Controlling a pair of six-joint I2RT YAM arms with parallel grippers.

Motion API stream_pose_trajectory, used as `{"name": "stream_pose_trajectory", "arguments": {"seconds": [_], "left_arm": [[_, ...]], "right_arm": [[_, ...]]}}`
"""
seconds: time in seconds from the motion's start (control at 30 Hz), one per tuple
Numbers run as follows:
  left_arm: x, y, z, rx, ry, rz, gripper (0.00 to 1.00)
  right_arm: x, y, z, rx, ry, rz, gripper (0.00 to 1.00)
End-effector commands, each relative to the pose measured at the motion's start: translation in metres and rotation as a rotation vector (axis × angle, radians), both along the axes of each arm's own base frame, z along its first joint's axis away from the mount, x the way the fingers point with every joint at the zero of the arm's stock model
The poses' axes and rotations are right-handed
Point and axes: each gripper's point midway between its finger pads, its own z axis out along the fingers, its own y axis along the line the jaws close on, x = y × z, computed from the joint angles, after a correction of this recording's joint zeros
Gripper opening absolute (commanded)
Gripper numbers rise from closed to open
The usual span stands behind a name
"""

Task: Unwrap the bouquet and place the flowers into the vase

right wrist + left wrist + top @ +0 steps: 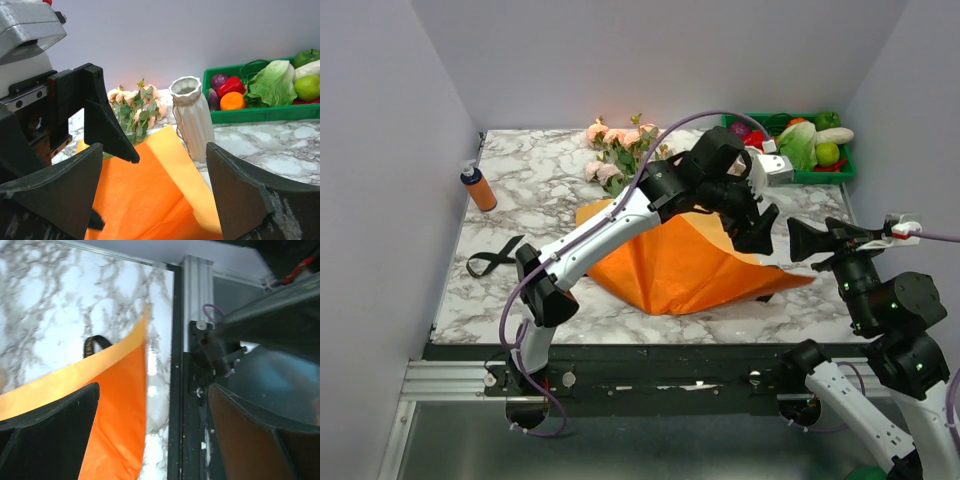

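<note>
The bouquet is undone. Its orange paper (680,265) lies spread at the table's middle, and the black ribbon (495,257) lies loose at the left. The flowers (618,150), peach roses with green leaves, lie at the back; the right wrist view shows the flowers (137,107) beyond the paper (165,165). The cream vase (192,120) stands upright to their right, hidden in the top view. My left gripper (757,232) hangs open over the paper's right part, nothing in it. My right gripper (796,243) faces it, open and empty (152,200).
A green crate (800,145) of vegetables sits at the back right, just behind the vase. An orange bottle (477,188) stands by the left wall. The left wrist view looks down past the paper's edge (115,405) to the table's near rail (192,340).
</note>
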Motion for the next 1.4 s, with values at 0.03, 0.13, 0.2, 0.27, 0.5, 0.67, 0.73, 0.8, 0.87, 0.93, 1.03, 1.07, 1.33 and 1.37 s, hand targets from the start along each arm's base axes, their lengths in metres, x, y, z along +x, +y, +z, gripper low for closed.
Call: {"name": "stream_pose_trajectory", "arguments": {"seconds": [0.03, 0.13, 0.2, 0.27, 0.5, 0.67, 0.73, 0.8, 0.87, 0.93, 1.03, 1.07, 1.33, 1.37], "left_arm": [[0.09, 0.061, 0.007, -0.026, -0.107, 0.286, 0.99], [0.148, 0.108, -0.058, 0.085, -0.054, 0.417, 0.99], [0.168, 0.124, -0.108, 0.171, 0.013, 0.446, 0.99], [0.19, 0.144, -0.135, 0.22, 0.034, 0.479, 0.99], [0.227, 0.156, -0.201, 0.349, 0.084, 0.539, 0.99], [0.234, 0.176, -0.231, 0.448, 0.098, 0.575, 0.99], [0.233, 0.189, -0.241, 0.481, 0.11, 0.6, 0.99], [0.232, 0.198, -0.245, 0.49, 0.101, 0.617, 0.99], [0.232, 0.204, -0.247, 0.498, 0.088, 0.627, 0.99], [0.228, 0.211, -0.252, 0.518, 0.095, 0.627, 0.99], [0.219, 0.218, -0.267, 0.569, 0.112, 0.603, 0.99], [0.215, 0.221, -0.271, 0.588, 0.119, 0.596, 0.99], [0.211, 0.216, -0.247, 0.534, 0.122, 0.59, 0.73], [0.21, 0.215, -0.243, 0.527, 0.122, 0.589, 0.67]], "right_arm": [[-0.014, -0.011, 0.02, -0.006, -0.042, -0.016, 0.91], [-0.013, -0.001, 0.019, -0.014, -0.036, 0.035, 0.9], [-0.008, 0.009, 0.012, -0.028, -0.012, 0.072, 0.91], [-0.004, 0.019, -0.001, -0.037, 0.023, 0.112, 0.9], [0.002, 0.042, -0.028, -0.024, 0.061, 0.205, 0.9], [0.0, 0.042, -0.029, -0.018, 0.051, 0.208, 0.9], [0.001, 0.042, -0.031, -0.021, 0.054, 0.21, 0.9], [0.002, 0.044, -0.034, -0.023, 0.061, 0.213, 0.9], [0.003, 0.045, -0.037, -0.023, 0.064, 0.219, 0.9], [0.004, 0.046, -0.037, -0.02, 0.062, 0.219, 0.9], [0.004, 0.046, -0.036, -0.014, 0.058, 0.22, 0.9], [0.003, 0.046, -0.035, -0.012, 0.055, 0.22, 0.9], [0.003, 0.046, -0.037, -0.009, 0.054, 0.22, 0.9], [0.003, 0.046, -0.037, -0.009, 0.054, 0.22, 0.9]]}}
